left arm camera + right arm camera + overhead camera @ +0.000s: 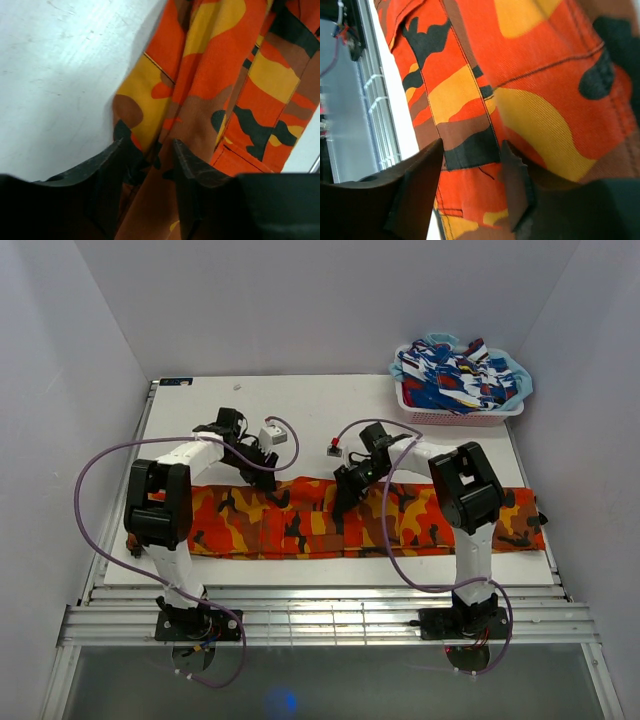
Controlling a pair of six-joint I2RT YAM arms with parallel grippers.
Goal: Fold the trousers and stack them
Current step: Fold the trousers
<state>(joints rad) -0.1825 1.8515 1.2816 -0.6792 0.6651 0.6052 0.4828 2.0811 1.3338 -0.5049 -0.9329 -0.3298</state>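
Observation:
The trousers, in orange, red and yellow camouflage, lie stretched almost the full width of the table along its near half. My left gripper is down at their far edge, left of centre. In the left wrist view the trousers rise in a fold between the parted fingers of the left gripper. My right gripper hovers low over the middle of the cloth. The right wrist view shows the right gripper open over flat trousers, above a seam and a belt loop.
A pink basket heaped with blue, white and red clothes stands at the far right corner. A small white box and a smaller plug hang on my arms' purple cables by the grippers. Walls enclose three sides.

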